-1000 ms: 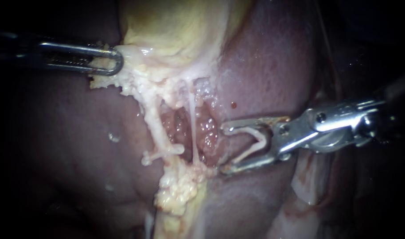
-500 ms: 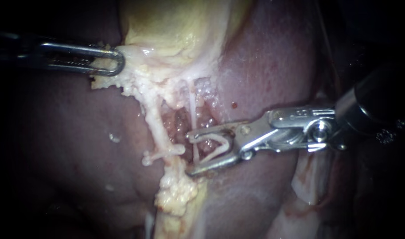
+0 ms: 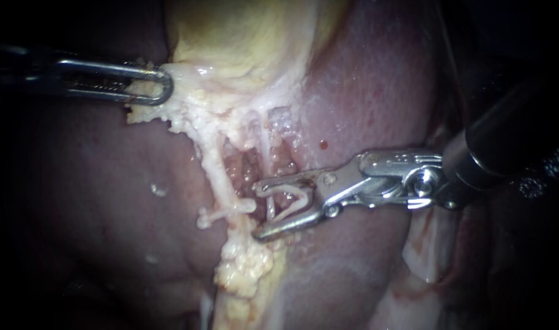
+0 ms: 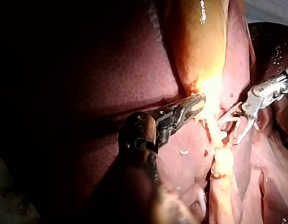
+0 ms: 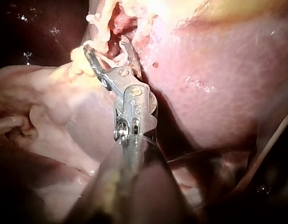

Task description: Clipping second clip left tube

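At the lower edge of the gallbladder (image 3: 243, 36), where it meets the liver (image 3: 365, 91), the left instrument (image 3: 158, 85) has its jaws clamped on a lump of pale fatty tissue (image 3: 188, 107). Below that lump, two strands run down over a reddish raw pocket. The left tube (image 3: 217, 171) is the thicker, pale one. It has a white clip (image 3: 225, 210) sitting crosswise on it low down, just above a knobbly yellow fat pad (image 3: 246, 263). The right tube (image 3: 266, 146) is way thinner, basically a thread, just beside it.

The right instrument (image 3: 261, 210) comes in across the liver from its right edge. Its jaws are spread wide and they're carrying a fresh clip (image 3: 292, 198), an open V with one leg against each jaw. The thin right tube crosses the gap between the jaws, inside the V as far as I can tell. The jaw tips sit just beside the left tube, near the end of the white clip, but the left tube itself isn't between the jaws.

The right wrist view shows the same deal: open jaws with the V in them, pale strands just ahead of the tips. The left wrist view shows the left jaws biting the pale tissue at the gallbladder's edge, with the right instrument's open jaws beside them.
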Available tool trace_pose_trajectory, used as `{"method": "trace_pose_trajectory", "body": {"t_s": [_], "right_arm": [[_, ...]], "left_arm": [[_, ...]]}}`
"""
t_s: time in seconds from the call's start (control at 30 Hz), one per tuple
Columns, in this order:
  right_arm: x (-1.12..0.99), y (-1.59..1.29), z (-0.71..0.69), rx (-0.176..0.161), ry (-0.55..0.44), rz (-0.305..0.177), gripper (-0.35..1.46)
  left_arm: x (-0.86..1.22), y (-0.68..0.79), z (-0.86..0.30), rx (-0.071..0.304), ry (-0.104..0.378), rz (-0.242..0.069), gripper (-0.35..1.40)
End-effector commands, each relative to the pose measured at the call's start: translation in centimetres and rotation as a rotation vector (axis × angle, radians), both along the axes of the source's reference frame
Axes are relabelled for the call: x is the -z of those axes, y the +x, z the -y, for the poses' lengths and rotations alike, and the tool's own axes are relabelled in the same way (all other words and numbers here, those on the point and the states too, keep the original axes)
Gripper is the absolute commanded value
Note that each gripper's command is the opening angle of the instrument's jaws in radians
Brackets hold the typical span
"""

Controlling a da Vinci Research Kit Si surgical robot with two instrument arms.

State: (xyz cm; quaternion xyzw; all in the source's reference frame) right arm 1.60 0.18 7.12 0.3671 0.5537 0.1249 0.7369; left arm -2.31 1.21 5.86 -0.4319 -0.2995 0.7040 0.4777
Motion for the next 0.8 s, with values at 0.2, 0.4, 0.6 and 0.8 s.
{"method": "trace_pose_trajectory", "body": {"t_s": [0.2,0.4,0.6,0.8], "right_arm": [[-0.03,0.26,-0.05,0.017,0.039,-0.076,0.48],[-0.04,0.50,-0.03,0.028,0.052,-0.109,0.48],[-0.03,0.63,0.03,0.027,0.051,-0.115,0.48],[0.10,0.70,0.11,0.009,0.069,-0.159,0.48]], "left_arm": [[0.00,-0.01,0.00,0.001,0.000,0.000,-0.35],[0.00,-0.01,0.00,0.001,0.000,-0.001,-0.35],[-0.01,-0.02,0.01,0.004,-0.002,-0.003,-0.35],[-0.01,-0.03,0.01,0.004,-0.002,-0.003,-0.35]]}}
